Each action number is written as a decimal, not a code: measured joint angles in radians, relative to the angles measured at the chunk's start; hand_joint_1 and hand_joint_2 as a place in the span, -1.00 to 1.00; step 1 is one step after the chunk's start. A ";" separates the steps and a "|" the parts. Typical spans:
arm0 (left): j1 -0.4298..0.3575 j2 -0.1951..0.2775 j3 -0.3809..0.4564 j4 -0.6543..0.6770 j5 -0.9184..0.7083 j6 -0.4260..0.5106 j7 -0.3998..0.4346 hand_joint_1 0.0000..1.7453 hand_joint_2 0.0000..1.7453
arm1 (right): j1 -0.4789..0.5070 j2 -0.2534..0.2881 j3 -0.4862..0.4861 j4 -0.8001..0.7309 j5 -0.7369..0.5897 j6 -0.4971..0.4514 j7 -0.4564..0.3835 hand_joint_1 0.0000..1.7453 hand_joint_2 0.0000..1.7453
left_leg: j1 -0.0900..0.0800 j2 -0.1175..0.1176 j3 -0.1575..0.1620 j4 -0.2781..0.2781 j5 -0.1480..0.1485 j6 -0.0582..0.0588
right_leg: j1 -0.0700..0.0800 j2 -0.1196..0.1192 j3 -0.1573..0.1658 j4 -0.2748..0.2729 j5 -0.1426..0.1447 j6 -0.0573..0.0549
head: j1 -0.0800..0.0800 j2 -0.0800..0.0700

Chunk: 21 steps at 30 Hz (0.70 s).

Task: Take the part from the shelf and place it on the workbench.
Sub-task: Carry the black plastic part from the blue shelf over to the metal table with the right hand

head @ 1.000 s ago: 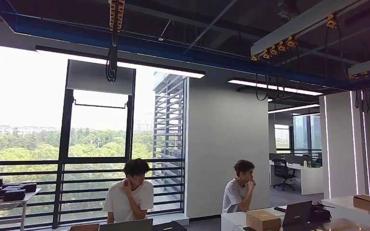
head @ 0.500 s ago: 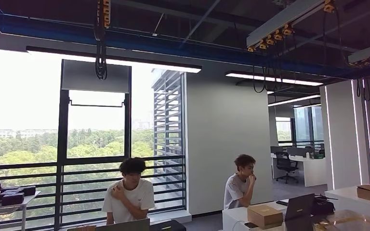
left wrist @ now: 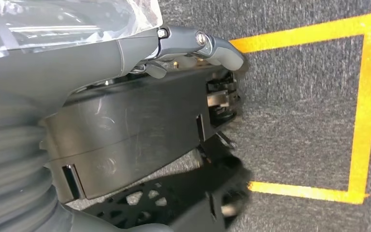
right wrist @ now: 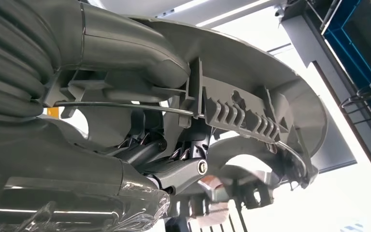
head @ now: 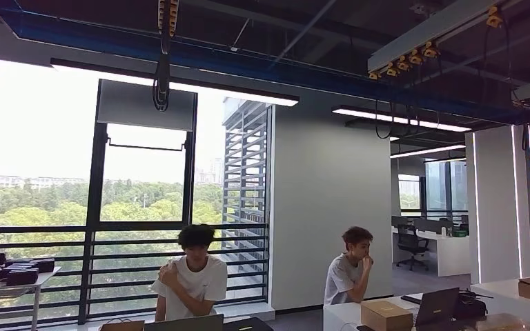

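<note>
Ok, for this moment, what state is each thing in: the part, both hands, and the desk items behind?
part: held by the right hand, above the carpet, not yet set down
left hand: empty
right hand: grips the part
laptop: lid open
cardboard box: closed
ceiling light: on

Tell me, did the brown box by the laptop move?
No. The brown box stays just left of the laptop; the whole picture shifted with the camera.
</note>
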<state>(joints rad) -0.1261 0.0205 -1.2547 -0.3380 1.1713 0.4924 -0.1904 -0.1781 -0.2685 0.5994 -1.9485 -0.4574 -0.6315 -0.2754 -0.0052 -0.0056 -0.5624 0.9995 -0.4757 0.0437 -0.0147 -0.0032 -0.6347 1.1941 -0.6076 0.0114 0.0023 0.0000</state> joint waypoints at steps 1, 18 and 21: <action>0.000 0.000 0.000 0.000 0.000 0.000 0.000 -1.00 1.00 | 0.001 -0.001 0.000 0.002 0.000 0.000 0.000 1.00 1.00 | 0.000 0.000 0.002 0.000 -0.003 0.001 | -0.001 0.000 -0.037 0.054 -0.011 0.003 | -0.002 0.000; 0.000 0.002 0.000 0.000 0.002 0.000 -0.006 -1.00 1.00 | 0.000 -0.003 0.005 0.021 0.000 -0.003 0.000 1.00 1.00 | 0.005 0.001 -0.114 0.286 -0.135 -0.060 | -0.005 0.001 0.047 -0.167 0.113 -0.046 | 0.008 0.000; 0.000 0.003 0.000 0.000 0.003 0.000 -0.006 -1.00 1.00 | -0.001 -0.003 0.006 0.023 0.000 -0.003 0.001 1.00 1.00 | 0.002 0.001 -0.062 0.126 -0.018 -0.044 | -0.002 0.004 0.070 -0.167 0.099 -0.040 | 0.009 0.000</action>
<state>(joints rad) -0.1260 0.0235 -1.2547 -0.3382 1.1739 0.4925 -0.1965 -0.1791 -0.2715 0.6058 -1.9251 -0.4574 -0.6348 -0.2743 -0.0033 -0.0045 -0.6243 1.1259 -0.4939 -0.0006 -0.0169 0.0005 -0.5649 1.0271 -0.5089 -0.0290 0.0111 0.0000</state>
